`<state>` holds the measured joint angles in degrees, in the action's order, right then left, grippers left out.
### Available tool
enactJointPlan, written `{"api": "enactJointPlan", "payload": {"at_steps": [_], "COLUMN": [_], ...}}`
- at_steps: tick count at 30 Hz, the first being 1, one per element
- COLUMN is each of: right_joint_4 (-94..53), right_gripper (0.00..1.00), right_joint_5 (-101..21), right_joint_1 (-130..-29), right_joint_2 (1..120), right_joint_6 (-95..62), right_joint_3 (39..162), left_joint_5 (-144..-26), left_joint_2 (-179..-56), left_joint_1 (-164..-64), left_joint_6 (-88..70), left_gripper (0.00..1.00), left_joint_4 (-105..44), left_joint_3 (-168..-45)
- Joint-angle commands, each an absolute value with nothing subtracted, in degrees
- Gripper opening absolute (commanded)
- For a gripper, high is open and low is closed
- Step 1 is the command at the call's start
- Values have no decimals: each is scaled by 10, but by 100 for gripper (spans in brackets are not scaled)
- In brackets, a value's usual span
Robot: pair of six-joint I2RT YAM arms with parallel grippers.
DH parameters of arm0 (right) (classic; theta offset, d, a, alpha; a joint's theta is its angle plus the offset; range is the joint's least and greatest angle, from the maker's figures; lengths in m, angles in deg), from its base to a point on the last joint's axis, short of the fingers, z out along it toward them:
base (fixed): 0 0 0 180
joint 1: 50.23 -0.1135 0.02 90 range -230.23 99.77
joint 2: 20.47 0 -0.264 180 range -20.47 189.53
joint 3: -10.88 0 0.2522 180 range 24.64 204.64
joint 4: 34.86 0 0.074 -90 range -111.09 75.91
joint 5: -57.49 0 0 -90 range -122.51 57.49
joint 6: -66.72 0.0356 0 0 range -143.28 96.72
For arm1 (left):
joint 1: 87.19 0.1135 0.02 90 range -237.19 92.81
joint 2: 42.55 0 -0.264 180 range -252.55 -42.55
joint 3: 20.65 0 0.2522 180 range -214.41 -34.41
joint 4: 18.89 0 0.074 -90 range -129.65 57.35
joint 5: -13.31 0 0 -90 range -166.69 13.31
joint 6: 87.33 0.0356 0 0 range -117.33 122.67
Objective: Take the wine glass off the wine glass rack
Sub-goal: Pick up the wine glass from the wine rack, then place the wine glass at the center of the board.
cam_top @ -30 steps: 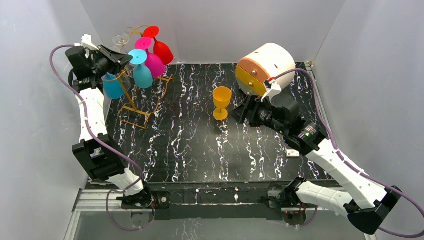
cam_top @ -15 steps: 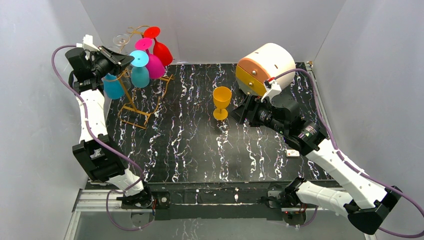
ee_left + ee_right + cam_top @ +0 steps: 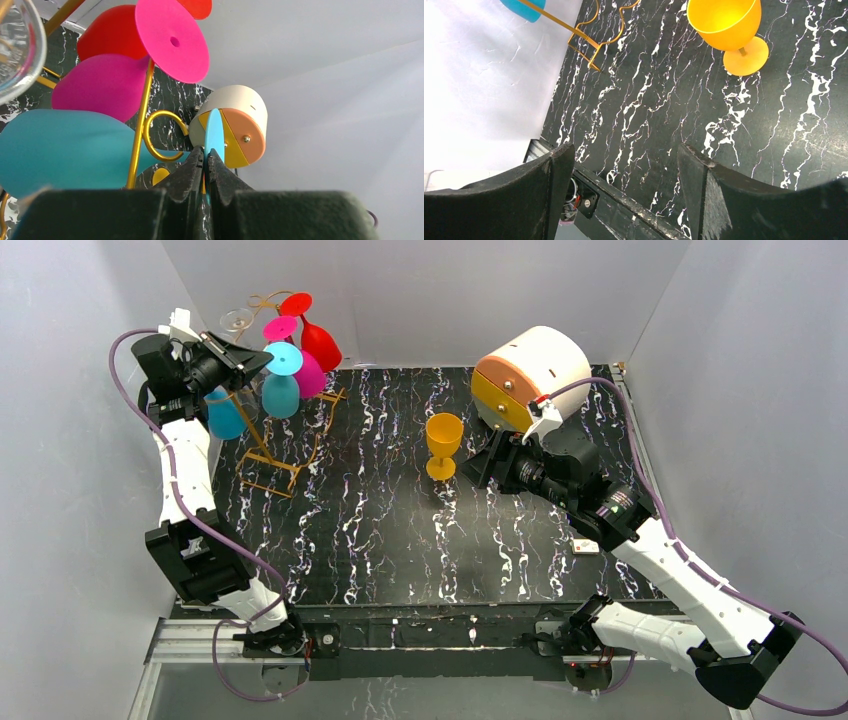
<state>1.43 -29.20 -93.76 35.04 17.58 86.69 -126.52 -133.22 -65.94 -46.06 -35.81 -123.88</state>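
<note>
The gold wire wine glass rack [image 3: 262,453] stands at the table's far left, and several glasses hang upside down from its hooks. My left gripper [image 3: 262,362] is shut on the thin foot disc [image 3: 215,134] of a light-blue wine glass [image 3: 281,396]. That glass's bowl [image 3: 65,150] still hangs beside a curled rack hook [image 3: 159,136]. The left gripper [image 3: 206,152] has its jaws pressed on either face of the disc. My right gripper [image 3: 490,462] hovers open just right of an upright orange glass [image 3: 443,445]. Nothing lies between the right fingertips [image 3: 624,150].
On the rack hang a magenta glass [image 3: 100,85], a red glass [image 3: 112,37], a clear glass [image 3: 17,47] and a second blue glass [image 3: 225,415]. A round cream and orange box [image 3: 530,375] lies at the back right. White walls close in the left, back and right sides.
My left gripper's jaws have closed the last bit onto the blue glass's foot. The hanging glasses have shifted slightly. The right arm has stayed still.
</note>
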Motion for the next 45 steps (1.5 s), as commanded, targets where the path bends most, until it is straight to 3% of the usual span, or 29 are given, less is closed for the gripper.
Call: {"api": "enactJointPlan", "payload": {"at_steps": [1,16,34,45], "right_joint_4": [-7,-8,-59,-155], "right_gripper": [83,83,84,85], "right_joint_5": [-290,-291,-321,-447], "right_joint_1": [-939,-939,-939,-939], "right_joint_2": [349,350,359,369], "right_joint_6": [182,182,170,205], "right_joint_3": [884,883,873,832], "left_joint_5": [-1298,-1334,-1396,-1304], "left_joint_2": [-1305,-1256,-1060,-1053], "left_joint_1": [-661,-661,-696,-942], "left_joint_6": [-471,-458,-415,-366], "left_gripper": [0,0,0,0], "left_joint_4": [-338,-329,-329,-334], "left_joint_3": [-1236,-1219,-1039,-962]}}
